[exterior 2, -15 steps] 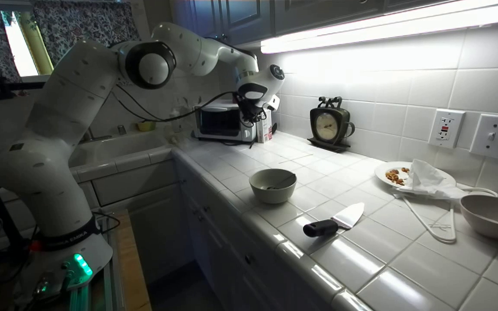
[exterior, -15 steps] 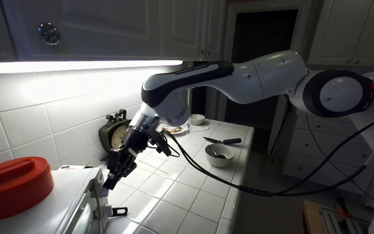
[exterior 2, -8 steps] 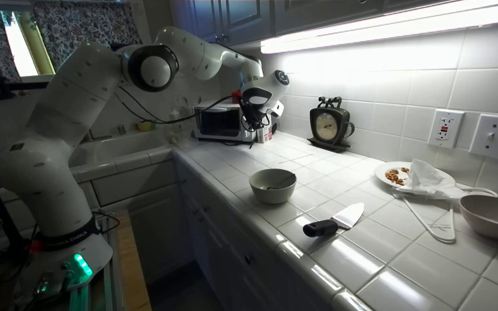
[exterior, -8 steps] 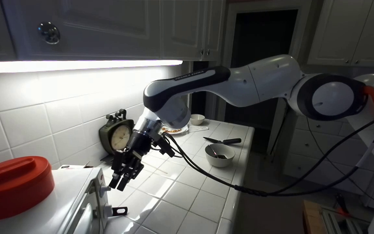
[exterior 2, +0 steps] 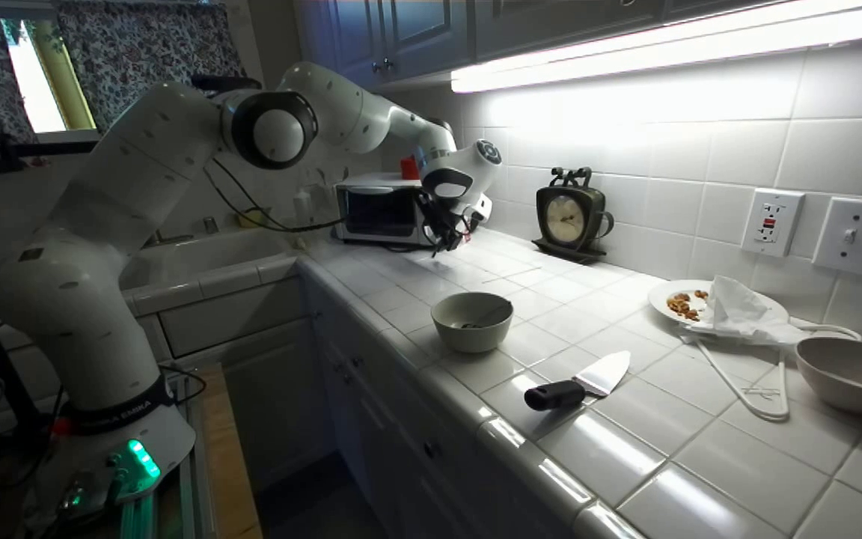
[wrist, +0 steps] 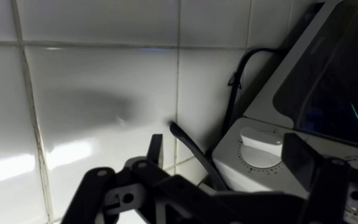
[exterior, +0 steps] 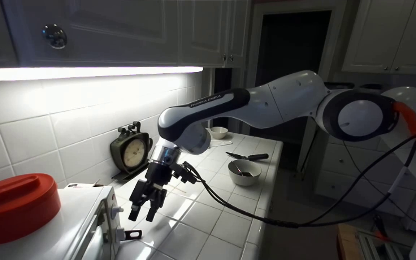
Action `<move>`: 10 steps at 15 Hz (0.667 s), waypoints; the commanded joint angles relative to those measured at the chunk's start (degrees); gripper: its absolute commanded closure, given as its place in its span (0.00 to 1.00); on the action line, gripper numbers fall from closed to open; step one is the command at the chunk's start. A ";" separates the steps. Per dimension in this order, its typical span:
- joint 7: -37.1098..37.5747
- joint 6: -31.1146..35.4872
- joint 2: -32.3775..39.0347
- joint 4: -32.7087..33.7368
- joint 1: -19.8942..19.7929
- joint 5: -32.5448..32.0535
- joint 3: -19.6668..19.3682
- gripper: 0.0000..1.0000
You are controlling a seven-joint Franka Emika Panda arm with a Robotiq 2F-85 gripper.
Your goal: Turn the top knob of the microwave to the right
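The white microwave (exterior: 72, 213) stands at lower left in an exterior view and behind the arm in an exterior view (exterior 2: 378, 213). Its top knob (exterior: 115, 212) sticks out of the grey front strip. My gripper (exterior: 141, 217) is apart from it on the counter side, jaws spread with nothing between them. In the wrist view, the open gripper (wrist: 223, 138) looks onto the strip, where the lower knob (wrist: 259, 152) shows its white ridge and dial marks. The right-hand finger (wrist: 300, 158) overlaps that knob's edge and largely hides what lies behind it.
The lower knob (exterior: 120, 234) has a black handle (exterior: 127, 235) beside it. A red pot (exterior: 16, 209) sits on the microwave. A clock (exterior: 133, 151) stands against the tiled wall. Further along the counter are a bowl (exterior 2: 472, 323) and a black-handled server (exterior 2: 554, 395).
One second ago the fingers were together right at the top knob. Since then my gripper has backed off from it, lowered clearly, and opened wide.
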 commanded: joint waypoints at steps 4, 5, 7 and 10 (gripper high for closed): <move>-2.42 3.68 -8.49 -6.38 2.69 -15.09 -0.48 0.00; -3.18 4.01 -10.05 -7.61 3.04 -17.12 -0.28 0.00; -4.84 5.22 -13.16 -10.52 3.87 -20.90 -0.12 0.00; -6.88 11.71 -17.39 -15.89 5.30 -25.47 0.02 0.00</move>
